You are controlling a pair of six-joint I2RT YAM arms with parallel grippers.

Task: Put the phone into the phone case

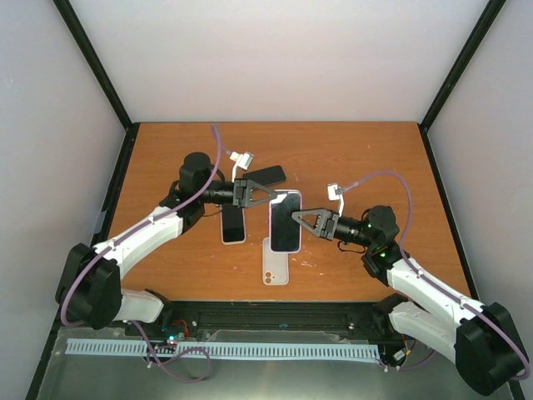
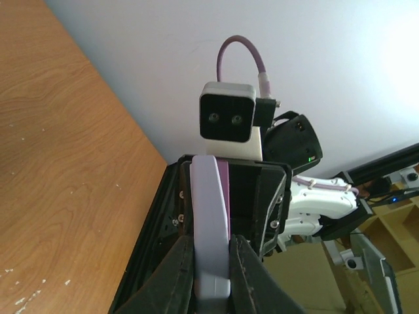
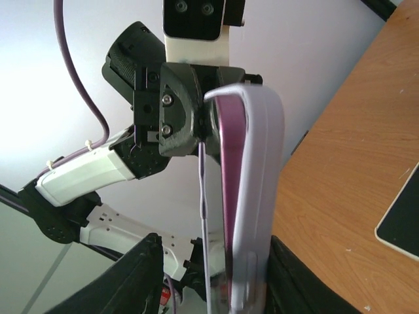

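**Two grippers at one phone, and the case is only partly on**

Both arms meet over the middle of the tabletop point(image 1: 166, 150), where the phone point(image 1: 286, 223) is held up between them, its dark screen facing the overhead camera. The left gripper point(image 2: 211, 265) is clamped on one end of the lavender phone case point(image 3: 258, 196); its fingers press tight on both faces. The right gripper point(image 1: 298, 219) stands at the phone's other side with its jaws apart: in its wrist view one finger is clear of the phone and the other sits close beside the case.

The phone's pink edge stands out of the case in the right wrist view, and a thin strip of the case's rim hangs away from it, so the phone is only partly in. Which corners are seated cannot be told from here. What is left, by my reading, is pressing the phone the rest of the way in and setting the pair down.

On the tabletop lie a white-edged phone point(image 1: 233, 223), a dark phone point(image 1: 268, 176) and a white slab with two camera holes point(image 1: 276, 267), either a phone's back or a spare case.

No brand, label or writing can be read anywhere.
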